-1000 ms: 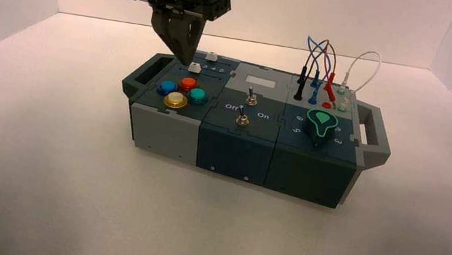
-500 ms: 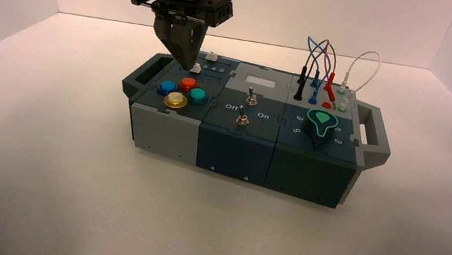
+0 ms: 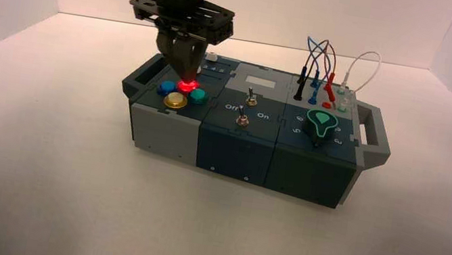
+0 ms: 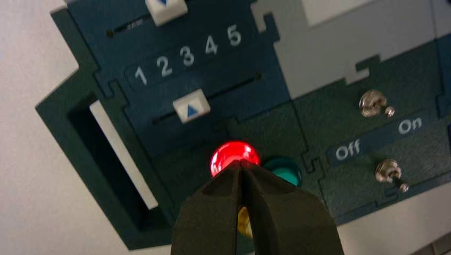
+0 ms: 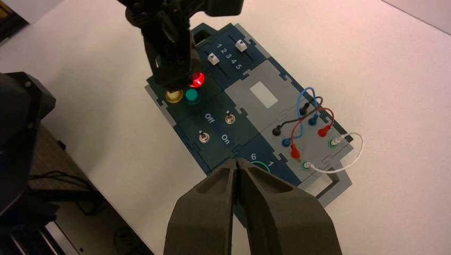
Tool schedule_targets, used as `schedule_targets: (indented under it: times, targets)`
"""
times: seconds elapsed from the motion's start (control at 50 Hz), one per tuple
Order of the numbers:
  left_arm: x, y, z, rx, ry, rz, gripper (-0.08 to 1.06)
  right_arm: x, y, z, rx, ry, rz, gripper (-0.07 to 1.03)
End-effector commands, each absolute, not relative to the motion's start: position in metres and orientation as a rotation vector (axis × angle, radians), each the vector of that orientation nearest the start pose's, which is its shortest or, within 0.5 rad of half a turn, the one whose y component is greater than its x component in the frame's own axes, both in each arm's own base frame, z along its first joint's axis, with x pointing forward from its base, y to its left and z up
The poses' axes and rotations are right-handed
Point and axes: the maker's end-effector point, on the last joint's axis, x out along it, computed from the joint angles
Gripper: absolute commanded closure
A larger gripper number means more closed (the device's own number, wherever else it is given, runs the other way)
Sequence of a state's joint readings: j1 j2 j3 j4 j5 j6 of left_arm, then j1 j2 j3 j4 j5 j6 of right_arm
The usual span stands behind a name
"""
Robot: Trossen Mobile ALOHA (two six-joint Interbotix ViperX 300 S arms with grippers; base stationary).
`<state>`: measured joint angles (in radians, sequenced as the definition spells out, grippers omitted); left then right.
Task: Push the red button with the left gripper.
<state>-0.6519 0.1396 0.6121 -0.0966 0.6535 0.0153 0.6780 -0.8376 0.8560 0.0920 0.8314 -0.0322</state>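
Over the four coloured buttons at the box's left end, your left end effector [image 3: 187, 80] has its tip at the red button [image 3: 187, 86], which glows. Its two fingers [image 4: 213, 212] meet in a closed point, with nothing between them. The right end effector [image 5: 237, 162] waits off to the side, over the knob end in its own wrist view, closed and holding nothing.

The lit cap suggests that your press is registering, though you cannot tell how far down the button sits. What could go wrong now is mostly sideways: the teal button [image 4: 284, 171] is just beside the red one, and the yellow button [image 4: 245, 222] lies under the fingers, so a drift or a tilted wrist could press a neighbour as well. On a glossy dome, an off-centre push could also make the tip slide off. Pushing too deep could load the box [image 3: 235, 163] and shove it along the tabletop [image 3: 64, 177]. If you lift at a slant, you might clip the white slider cap [image 4: 192, 106] close by; straight up looks safest.

As for direction, the red button's domed face points up out of the box's top panel. Being round, it has no long axis across that panel; its pressing axis runs down into the box.
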Motion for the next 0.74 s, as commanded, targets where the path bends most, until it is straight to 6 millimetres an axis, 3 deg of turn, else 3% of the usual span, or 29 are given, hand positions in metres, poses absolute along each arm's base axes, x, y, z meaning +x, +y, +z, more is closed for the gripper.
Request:
schedule_targets:
  times: [0.02, 0.18, 0.48, 0.74]
  targets:
    - [0.271, -0.224, 0.038, 0.374, 1.373, -0.555, 1.01, 0.175, 0.159, 0.240, -0.221, 0.820, 0.695, 0.99]
    - [0.272, -0.224, 0.048, 0.364, 1.347, -0.559, 1.01, 0.174, 0.158, 0.242, -0.217, 0.813, 0.695, 0.99]
    - [0.265, -0.219, 0.103, 0.323, 1.244, -0.578, 1.01, 0.166, 0.153, 0.237, -0.208, 0.813, 0.697, 0.99]
    - [0.256, -0.212, 0.105, 0.320, 1.251, -0.572, 1.01, 0.155, 0.147, 0.232, -0.186, 0.799, 0.707, 0.99]
